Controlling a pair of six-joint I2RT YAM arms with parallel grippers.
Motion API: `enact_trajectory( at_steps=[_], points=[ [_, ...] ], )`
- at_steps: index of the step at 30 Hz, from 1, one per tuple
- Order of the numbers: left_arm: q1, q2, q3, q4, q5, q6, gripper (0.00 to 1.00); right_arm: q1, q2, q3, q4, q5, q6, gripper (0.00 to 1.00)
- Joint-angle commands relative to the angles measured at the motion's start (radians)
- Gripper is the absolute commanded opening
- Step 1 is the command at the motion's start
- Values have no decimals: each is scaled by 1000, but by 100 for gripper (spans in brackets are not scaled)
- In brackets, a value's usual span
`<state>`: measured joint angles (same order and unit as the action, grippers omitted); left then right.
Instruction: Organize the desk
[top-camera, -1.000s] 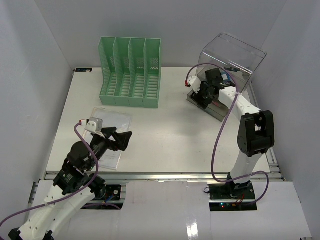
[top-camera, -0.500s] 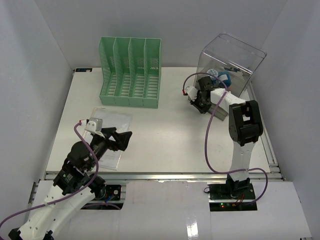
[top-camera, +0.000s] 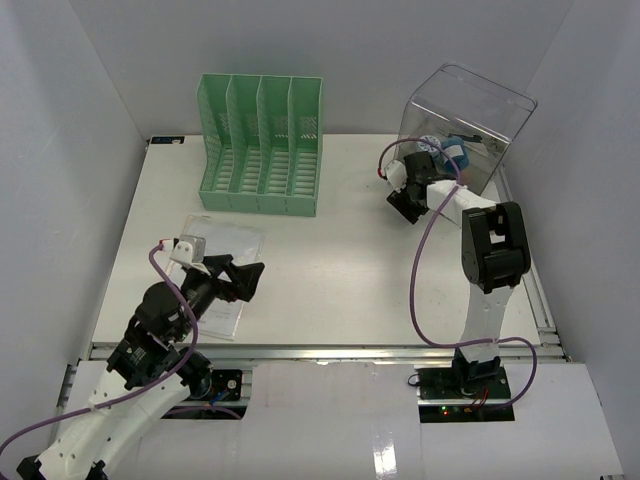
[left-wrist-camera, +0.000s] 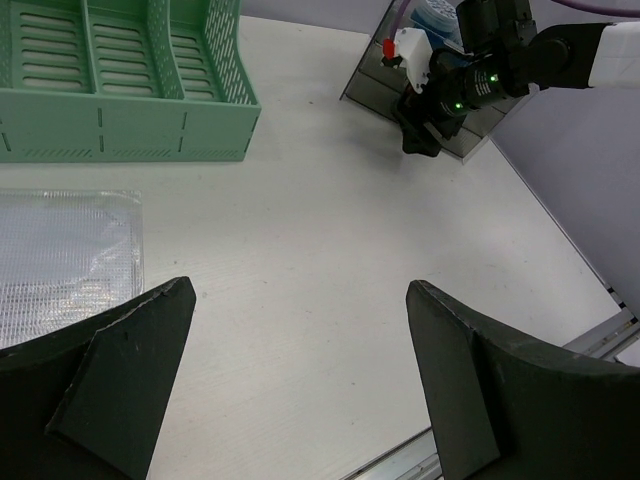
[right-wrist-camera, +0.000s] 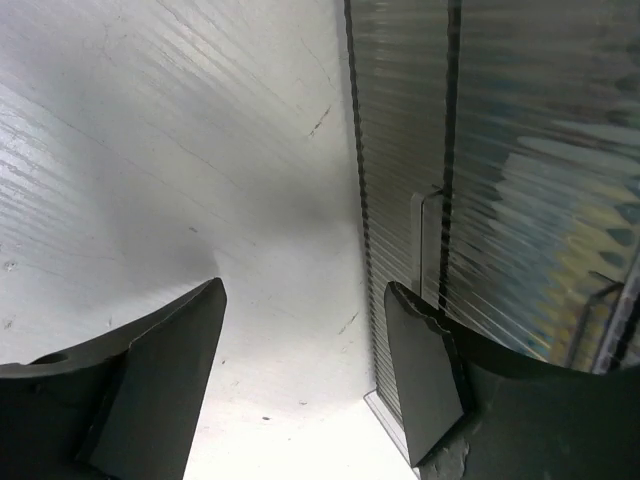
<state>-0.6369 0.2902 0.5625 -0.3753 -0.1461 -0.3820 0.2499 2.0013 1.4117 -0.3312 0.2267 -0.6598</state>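
white desk (top-camera: 330, 260), silver rail along its lower edge. green four-slot file rack (top-camera: 262, 150) stands upper left of centre. clear plastic sleeve (top-camera: 228, 240) lies flat at lower left. clear box (top-camera: 465, 120) sits tilted at upper right.

Desk (top-camera: 340, 260): was matt white, finely ribbed.
Rail (top-camera: 330, 351): was silvery metal.
File rack (top-camera: 262, 145): was green slatted plastic.
Bin (top-camera: 480, 108): was clear glossy plastic.

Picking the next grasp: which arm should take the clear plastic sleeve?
Left. The left gripper, open, hovers beside the plastic sleeve; the right gripper is across the desk at the clear box.
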Motion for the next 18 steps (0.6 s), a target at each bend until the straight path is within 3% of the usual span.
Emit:
enact_trajectory(
  at_steps=[1,6,9,11,18],
  points=[
    [5,34,-8,-12,-1,7,98,-13,-141,18,-241,-491,-70,70],
    [5,163,16,-37,-53,9,98,-14,-299,-25,-480,-1104,-190,70],
    [29,313,72,-53,-40,13,98,-14,-362,-84,-494,-1272,-203,70],
    [111,412,120,-59,54,31,98,-14,-388,-115,-498,-1330,-216,70],
    [652,648,157,6,603,51,97,-14,-439,-203,-475,-1411,-192,71]
  ],
)
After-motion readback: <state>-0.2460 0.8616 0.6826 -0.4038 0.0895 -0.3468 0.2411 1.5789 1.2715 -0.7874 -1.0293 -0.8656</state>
